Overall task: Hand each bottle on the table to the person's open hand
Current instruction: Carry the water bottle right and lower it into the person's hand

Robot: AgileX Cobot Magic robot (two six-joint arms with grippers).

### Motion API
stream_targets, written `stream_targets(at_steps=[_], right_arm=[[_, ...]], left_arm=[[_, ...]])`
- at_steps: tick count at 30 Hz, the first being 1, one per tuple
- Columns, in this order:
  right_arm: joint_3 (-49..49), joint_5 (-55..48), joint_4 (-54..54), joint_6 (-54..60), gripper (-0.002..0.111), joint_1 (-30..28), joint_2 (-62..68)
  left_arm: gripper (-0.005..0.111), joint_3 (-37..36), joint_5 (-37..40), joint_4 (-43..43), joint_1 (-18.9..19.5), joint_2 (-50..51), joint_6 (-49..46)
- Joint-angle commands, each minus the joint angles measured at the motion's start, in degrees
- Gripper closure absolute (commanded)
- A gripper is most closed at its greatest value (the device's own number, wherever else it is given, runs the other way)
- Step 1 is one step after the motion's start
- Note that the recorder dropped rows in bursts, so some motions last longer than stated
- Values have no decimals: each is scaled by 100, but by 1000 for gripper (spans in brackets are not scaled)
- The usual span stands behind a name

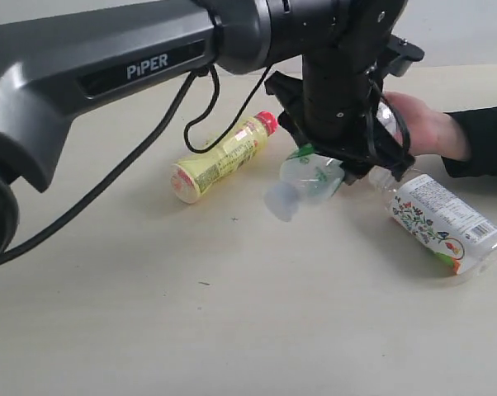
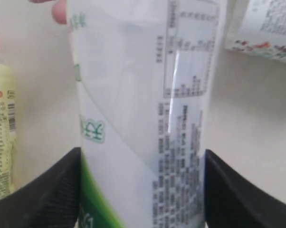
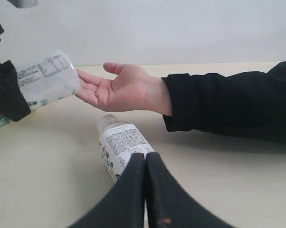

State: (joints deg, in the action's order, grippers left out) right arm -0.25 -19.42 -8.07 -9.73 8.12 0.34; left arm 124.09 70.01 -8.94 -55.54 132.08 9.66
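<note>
With the arm (image 1: 149, 66) stretched across, my left fingers (image 2: 43, 194) clamp the green-white-labelled bottle (image 1: 310, 177), tilted off the table (image 1: 191, 330), its base just beside the person's open hand (image 3: 119, 88). The right wrist view alone shows that palm clearly, plus my right fingers (image 3: 133, 190) pressed together, empty, near the floral bottle (image 3: 119, 142).

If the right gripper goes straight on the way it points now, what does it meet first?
Probably the person's open hand or wrist; the floral-label bottle lies below the right gripper's path.
</note>
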Motion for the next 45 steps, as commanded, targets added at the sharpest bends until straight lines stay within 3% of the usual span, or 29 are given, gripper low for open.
stream_targets(at_steps=[1, 7, 11, 17, 24, 34, 45], right_arm=[[25, 45, 16, 8, 108, 21, -34], [25, 45, 16, 8, 108, 21, -34], [25, 45, 16, 8, 108, 21, -34], [25, 45, 16, 8, 108, 21, -34], [25, 45, 16, 8, 108, 21, -34], [25, 45, 16, 8, 108, 21, -34], [25, 45, 16, 8, 108, 21, -34]], left_arm=[[107, 212, -450, 206, -41, -167, 1240], [107, 1129, -2057, 1558, 253, 350, 2598], [107, 1269, -3033, 2893, 758, 817, 2754], [107, 1269, -3658, 3384, 930, 1169, 2777], [107, 1269, -3752, 3718, 990, 1438, 2809], [107, 1269, -2934, 3657, 1218, 1458, 2810], [106, 1269, -2871, 3616, 1241, 1458, 2624]])
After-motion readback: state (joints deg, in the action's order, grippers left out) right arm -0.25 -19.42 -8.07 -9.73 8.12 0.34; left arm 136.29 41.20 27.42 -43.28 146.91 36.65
